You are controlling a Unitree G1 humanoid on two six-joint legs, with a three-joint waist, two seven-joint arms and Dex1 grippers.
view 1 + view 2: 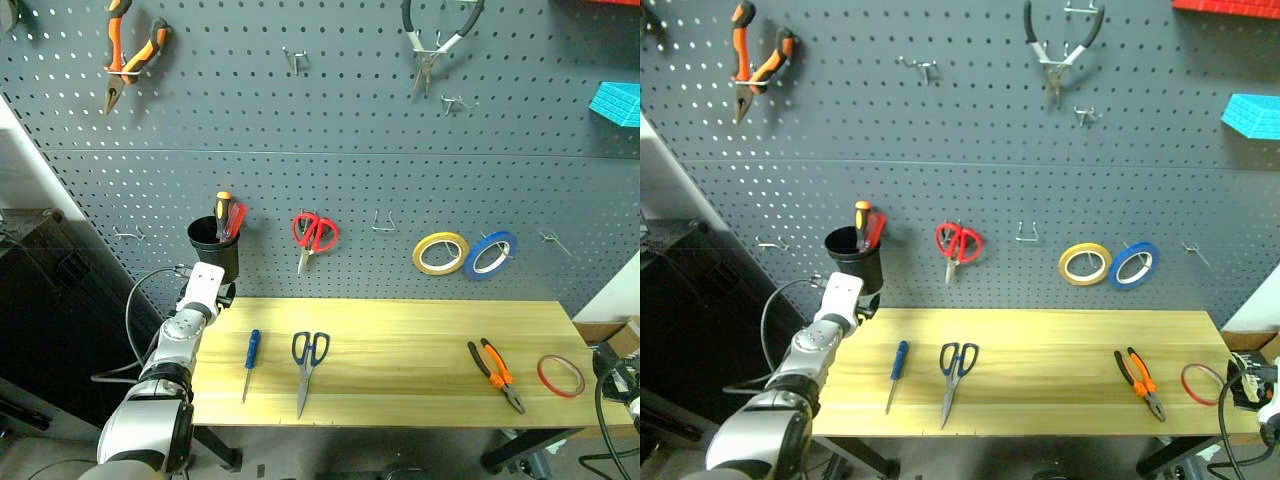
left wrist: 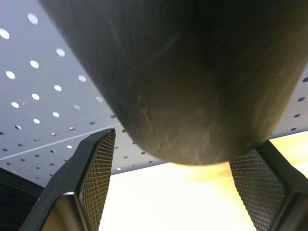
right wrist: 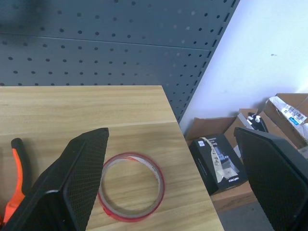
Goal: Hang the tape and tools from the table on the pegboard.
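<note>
On the light wood table (image 1: 400,340) lie a blue-handled screwdriver (image 1: 252,355), blue-handled scissors (image 1: 308,365), orange-and-black pliers (image 1: 494,372) and, near the right end, the red tape ring (image 1: 540,377). The dark grey pegboard (image 1: 350,120) rises behind the table. My left gripper (image 1: 222,293) is at the table's left end, right under a black cup (image 1: 213,250) hung on the board. Its fingers (image 2: 98,168) stand open on either side of the cup's base. My right gripper (image 3: 171,132) is open off the right end, and the tape (image 3: 161,185) lies just ahead of it.
On the board hang red-handled scissors (image 1: 315,232), a yellow roll (image 1: 440,252), a blue roll (image 1: 491,253), orange pliers (image 1: 135,55) and black-handled pliers (image 1: 435,40). Bare wire hooks (image 1: 384,222) sit between them. Cardboard boxes (image 3: 221,159) lie on the floor past the right end.
</note>
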